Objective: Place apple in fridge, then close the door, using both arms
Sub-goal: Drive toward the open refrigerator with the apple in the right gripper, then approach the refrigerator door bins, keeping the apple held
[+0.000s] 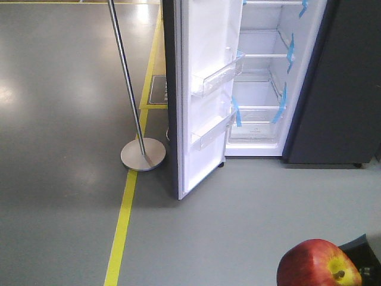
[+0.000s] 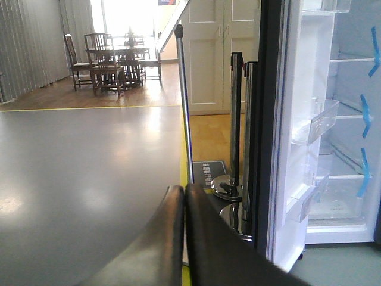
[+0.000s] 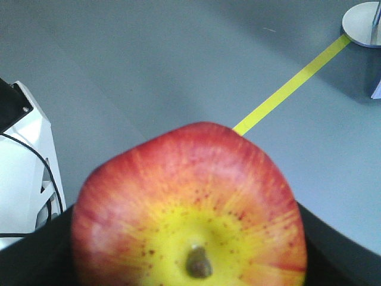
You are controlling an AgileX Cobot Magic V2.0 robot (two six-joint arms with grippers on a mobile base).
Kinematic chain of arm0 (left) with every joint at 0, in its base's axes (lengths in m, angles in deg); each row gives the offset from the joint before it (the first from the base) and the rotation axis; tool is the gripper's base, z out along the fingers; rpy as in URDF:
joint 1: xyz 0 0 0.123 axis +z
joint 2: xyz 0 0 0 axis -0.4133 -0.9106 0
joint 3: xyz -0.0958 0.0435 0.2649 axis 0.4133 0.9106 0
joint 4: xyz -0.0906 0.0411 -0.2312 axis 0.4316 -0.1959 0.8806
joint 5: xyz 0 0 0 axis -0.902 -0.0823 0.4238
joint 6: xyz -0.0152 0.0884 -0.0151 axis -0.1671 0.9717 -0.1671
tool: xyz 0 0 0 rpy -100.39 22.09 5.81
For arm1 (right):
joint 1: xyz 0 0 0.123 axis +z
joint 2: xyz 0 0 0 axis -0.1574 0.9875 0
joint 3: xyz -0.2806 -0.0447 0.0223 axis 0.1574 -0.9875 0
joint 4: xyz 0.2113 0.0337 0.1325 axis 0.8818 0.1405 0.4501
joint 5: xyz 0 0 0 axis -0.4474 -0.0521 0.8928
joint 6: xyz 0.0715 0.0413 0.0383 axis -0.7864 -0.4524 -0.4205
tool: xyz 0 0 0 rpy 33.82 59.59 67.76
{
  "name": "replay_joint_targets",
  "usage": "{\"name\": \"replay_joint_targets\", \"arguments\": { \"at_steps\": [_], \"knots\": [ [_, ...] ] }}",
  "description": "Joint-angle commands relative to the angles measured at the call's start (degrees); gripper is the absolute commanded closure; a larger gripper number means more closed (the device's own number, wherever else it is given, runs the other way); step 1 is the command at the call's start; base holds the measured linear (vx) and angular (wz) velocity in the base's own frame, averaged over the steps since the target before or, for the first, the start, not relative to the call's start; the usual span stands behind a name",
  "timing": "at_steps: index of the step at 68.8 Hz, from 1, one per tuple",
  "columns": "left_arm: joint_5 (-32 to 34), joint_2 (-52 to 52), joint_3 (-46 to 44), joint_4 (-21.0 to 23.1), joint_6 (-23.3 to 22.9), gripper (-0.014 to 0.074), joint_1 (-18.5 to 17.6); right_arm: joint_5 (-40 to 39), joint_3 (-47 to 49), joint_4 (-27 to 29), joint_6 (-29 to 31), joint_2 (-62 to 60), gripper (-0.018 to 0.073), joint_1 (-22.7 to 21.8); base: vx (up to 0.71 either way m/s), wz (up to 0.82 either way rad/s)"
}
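The red apple, with a yellow patch round its stem, sits at the bottom right of the front view. It fills the right wrist view as apple, stem end facing the camera. My right gripper is shut on it, one black finger on each side. The fridge stands open ahead, its white interior and blue-taped shelves showing. Its door is swung out to the left, its clear bins facing right. My left gripper is shut on nothing, its fingers pressed together and pointing past the door edge.
A slanted silver pole on a round base stands left of the door. A yellow floor line runs beside it. A dark panel flanks the fridge on the right. Stanchion posts stand behind the door.
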Motion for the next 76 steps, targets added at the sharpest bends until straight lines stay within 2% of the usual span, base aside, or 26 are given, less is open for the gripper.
{"name": "replay_joint_targets", "arguments": {
  "at_steps": [1, 76],
  "knots": [
    [3.89, 0.81, -0.94, 0.60, -0.04, 0.0603, -0.43, -2.61, 1.61, 2.36, 0.50, -0.12, 0.0437, 0.01, 0.18, 0.01],
    [3.89, 0.81, -0.94, 0.60, -0.04, 0.0603, -0.43, -2.61, 1.61, 2.36, 0.50, -0.12, 0.0437, 0.01, 0.17, 0.00]
  ]
}}
